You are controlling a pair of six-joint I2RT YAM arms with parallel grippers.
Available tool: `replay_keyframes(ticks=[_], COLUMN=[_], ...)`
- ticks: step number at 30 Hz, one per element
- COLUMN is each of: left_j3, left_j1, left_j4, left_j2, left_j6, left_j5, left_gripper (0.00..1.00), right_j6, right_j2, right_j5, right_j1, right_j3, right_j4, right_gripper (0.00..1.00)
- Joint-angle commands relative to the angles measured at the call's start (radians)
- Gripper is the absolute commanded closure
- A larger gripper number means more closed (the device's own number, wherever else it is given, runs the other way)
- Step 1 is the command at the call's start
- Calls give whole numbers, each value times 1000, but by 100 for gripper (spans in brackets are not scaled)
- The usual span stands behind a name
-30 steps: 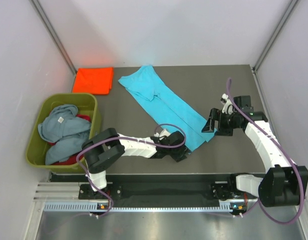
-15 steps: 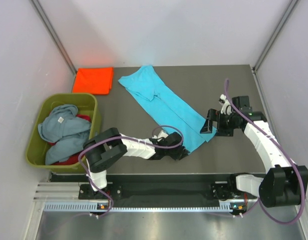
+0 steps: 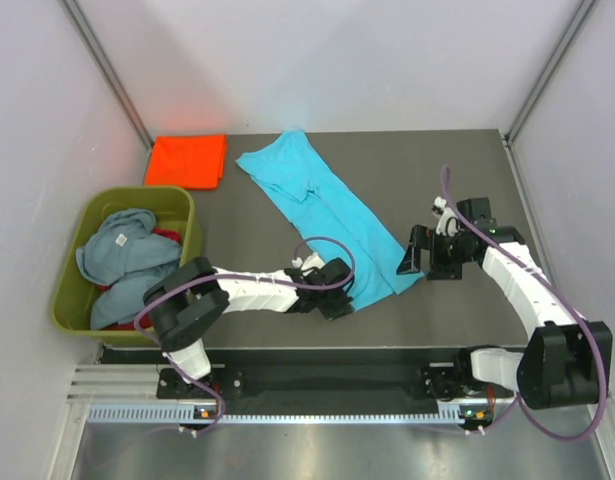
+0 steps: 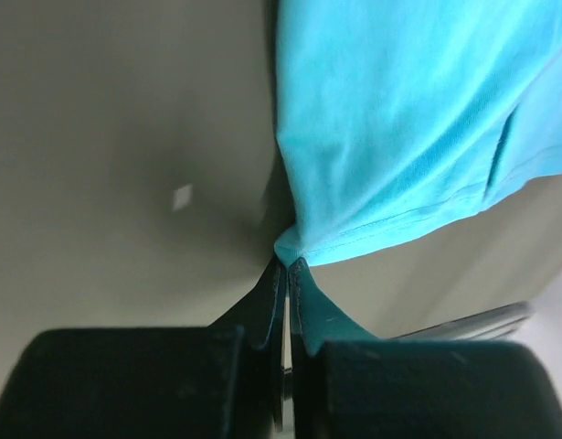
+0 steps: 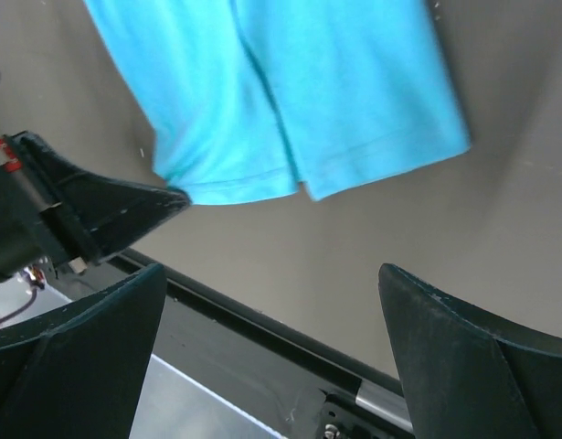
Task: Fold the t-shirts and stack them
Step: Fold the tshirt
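Now my left gripper [image 3: 339, 303] is pinched shut on the near hem corner of the turquoise t-shirt [image 3: 317, 205]. A second ago those jaws stood partly apart at that corner; half a second ago they were narrower; now the wrist view shows the two tips [image 4: 287, 265] pressed together with a nub of turquoise cloth [image 4: 399, 119] bunched between them. The gripper has also slid left along the table [image 3: 437, 170], and the corner has come with it, so the hem's near end now lies further left than before and the cloth there is slightly gathered.

My right gripper [image 3: 409, 258] has its fingers spread wide, wider than a second ago, and holds nothing. It has eased a little toward the shirt's other hem corner and sits just beside it. From its wrist camera the hem [image 5: 281, 91] lies flat on the table ahead of the open fingers [image 5: 271, 274], with my left gripper's dark tips [image 5: 175, 197] clamped on the far corner.

The rest of the turquoise shirt lies where it did, a long diagonal strip running toward the far side. The orange-red t-shirt [image 3: 187, 160] stays folded at the far left of the table. The grey-blue t-shirt [image 3: 122, 250] and the red t-shirt [image 3: 137, 320] remain heaped in the olive-green tub [image 3: 72, 290], unchanged.
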Motion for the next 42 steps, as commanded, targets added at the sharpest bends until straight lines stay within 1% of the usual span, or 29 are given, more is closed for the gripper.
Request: replay_keyframes(ticks=[1, 6, 7, 8, 10, 11, 12, 13, 14, 15, 16, 17, 19, 22, 26, 29, 31, 32, 33, 34, 35, 36, 39, 41, 42], left_j3=[-50, -182, -212, -231, -290, -310, -332, -352, -390, -409, -426, -455, -487, -501, -498, -499, -496, -493, -489, -475, -467, -460, -429, -404, -386], left_j1=[-1, -3, -3, -3, -6, -9, -9, -9, -7, -9, -9, -9, -7, -9, -9, -9, -9, -9, -9, -9, -9, -9, -7, -9, -9], left_j4=[-202, -318, -349, -399, -440, -470, -490, -509, -524, -533, -530, -523, -518, -552, -570, -566, -569, -578, -592, -605, -637, -650, -700, -728, -748], left_j2=[-84, -273, -303, -369, -443, -524, -567, -610, -698, -743, -785, -857, -931, -969, -959, -939, -933, -932, -934, -939, -945, -948, -963, -971, -978], left_j6=[128, 152, 152, 149, 135, 126, 102, 86, 73, 56, 53, 53, 43, 37, 59, 63, 66, 72, 74, 77, 82, 86, 105, 115, 121], left_j5=[-16, -32, -37, -40, -42, -42, -43, -58, -63, -65, -65, -66, -60, -51, -39, -26, -29, -31, -37, -51, -59, -65, -83, -88, -88], left_gripper=[100, 100, 100, 100, 100, 100, 100, 100, 100, 100, 100, 100, 99, 96, 96, 92, 85, 78, 75, 70, 65, 62, 57, 57, 57], right_j6=[-19, -19, -10, -2, 42, 59, 79, 122, 140, 159, 194, 212, 268, 300, 321, 351, 363, 372, 386, 389, 394, 403, 423, 429, 438], right_j2=[33, 68, 70, 76, 88, 93, 102, 110, 117, 136, 146, 156, 182, 199, 193, 206, 208, 211, 219, 223, 226, 223, 208, 209, 215], right_j5=[-33, -54, -56, -60, -74, -83, -89, -91, -94, -108, -112, -118, -148, -148, -142, -146, -143, -149, -151, -151, -136, -128, -105, -102, -100], right_j1=[24, 86, 103, 134, 165, 198, 220, 243, 290, 310, 330, 361, 393, 444, 476, 507, 513, 521, 527, 533, 544, 547, 551, 556, 556], right_j3=[-10, -45, -56, -65, -102, -114, -138, -149, -160, -181, -192, -203, -237, -257, -301, -324, -335, -346, -347, -349, -352, -355, -373, -378, -381], right_j4=[70, 107, 129, 141, 188, 207, 227, 266, 290, 311, 354, 380, 453, 494, 529, 569, 598, 609, 618, 627, 627, 627, 643, 647, 658], right_gripper=[0, 0, 3, 5, 10, 12, 15, 24, 28, 32, 39, 41, 44, 47, 48, 50, 52, 54, 55, 58, 59, 61, 66, 72, 78])
